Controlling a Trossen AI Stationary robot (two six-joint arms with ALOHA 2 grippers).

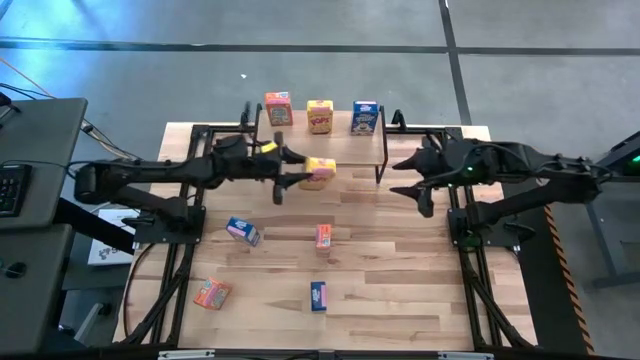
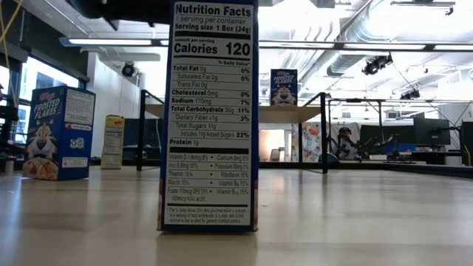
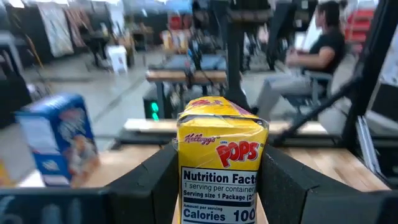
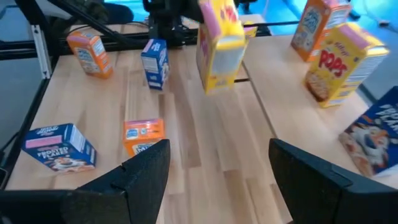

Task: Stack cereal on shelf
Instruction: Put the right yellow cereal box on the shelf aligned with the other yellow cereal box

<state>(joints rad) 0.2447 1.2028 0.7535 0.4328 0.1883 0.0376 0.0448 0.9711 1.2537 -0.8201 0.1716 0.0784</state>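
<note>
Yellow cereal box (image 1: 319,172) in left end effector (image 1: 300,170)

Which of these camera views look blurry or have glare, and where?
Right wrist view: the held yellow cereal box is motion-smeared. Left wrist view: that box is sharp, the room behind soft. Low view: bright ceiling lights wash out the background behind the blue box.

Three cereal boxes (image 1: 320,116) upright on shelf (image 1: 376,141); yellow box (image 1: 319,172) aloft.

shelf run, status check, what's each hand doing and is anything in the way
Left hand shut on yellow cereal box, held by the shelf front edge. Right hand open, empty, waiting beside the shelf. Three boxes already on top; nothing blocking.
</note>
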